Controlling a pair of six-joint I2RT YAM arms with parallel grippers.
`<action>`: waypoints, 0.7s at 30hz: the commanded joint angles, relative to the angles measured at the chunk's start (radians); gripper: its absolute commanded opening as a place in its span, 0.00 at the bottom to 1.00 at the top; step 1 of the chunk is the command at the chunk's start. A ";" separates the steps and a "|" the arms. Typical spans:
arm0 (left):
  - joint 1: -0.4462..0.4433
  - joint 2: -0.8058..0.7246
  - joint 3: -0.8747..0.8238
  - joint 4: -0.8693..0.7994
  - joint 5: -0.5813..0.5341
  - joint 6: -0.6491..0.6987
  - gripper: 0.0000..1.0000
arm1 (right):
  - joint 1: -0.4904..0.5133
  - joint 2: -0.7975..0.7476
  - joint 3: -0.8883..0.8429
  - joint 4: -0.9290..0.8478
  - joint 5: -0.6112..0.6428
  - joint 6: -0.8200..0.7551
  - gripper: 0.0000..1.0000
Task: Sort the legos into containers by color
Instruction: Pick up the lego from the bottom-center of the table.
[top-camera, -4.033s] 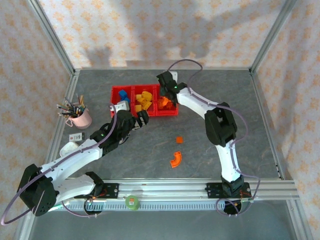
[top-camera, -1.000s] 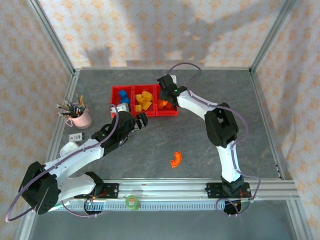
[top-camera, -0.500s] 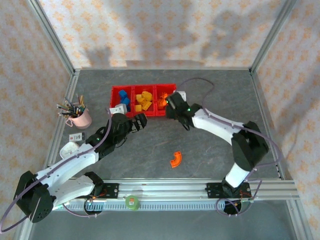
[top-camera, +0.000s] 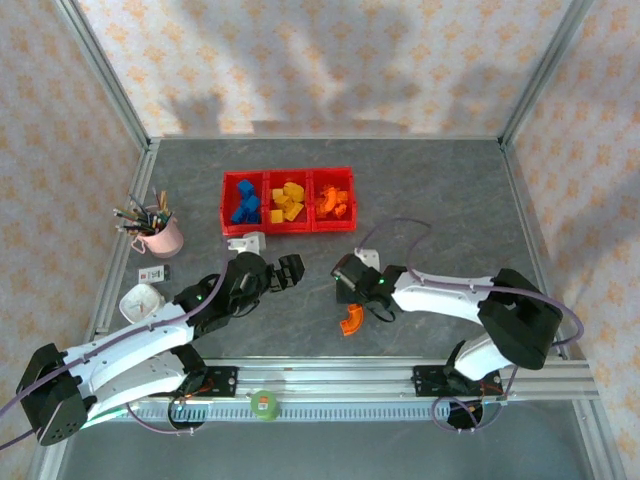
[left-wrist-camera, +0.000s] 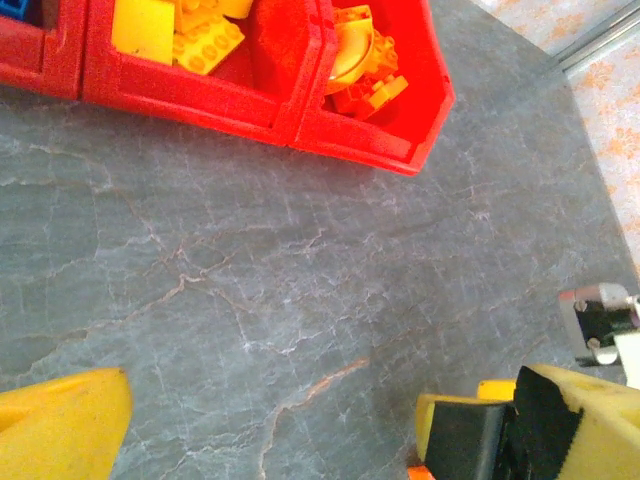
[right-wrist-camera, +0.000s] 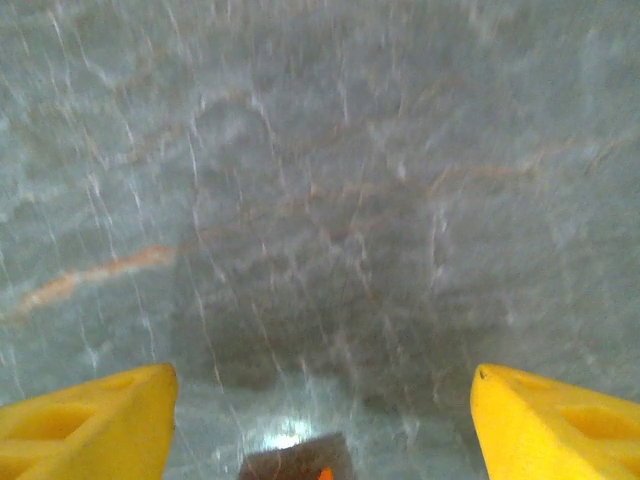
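Legos (top-camera: 287, 200) sit sorted in the far red tray (top-camera: 290, 229) except one orange arch (top-camera: 350, 319), just beside which my right pincer (top-camera: 344, 291) hangs apart, empty, due to close on it.

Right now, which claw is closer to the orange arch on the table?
Right. The right claw sits right next to the arch, just on its far side. The left claw is farther off, to the arch's left.

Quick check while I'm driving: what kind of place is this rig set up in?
Most likely a lab robot cell rather than a home. The grey stone-look tabletop sits inside aluminium framing, patterned panels close it in, and the left arm and right arm are bolted at its near edge.
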 joint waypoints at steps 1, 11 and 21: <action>-0.015 -0.013 -0.023 -0.010 -0.038 -0.041 0.99 | 0.044 0.020 0.007 0.016 0.028 0.078 0.76; -0.025 -0.021 -0.036 -0.008 -0.046 -0.056 0.99 | 0.114 0.129 0.035 -0.031 0.080 0.093 0.56; -0.025 -0.024 -0.038 -0.008 -0.065 -0.047 0.99 | 0.114 0.118 0.057 -0.038 0.127 0.067 0.32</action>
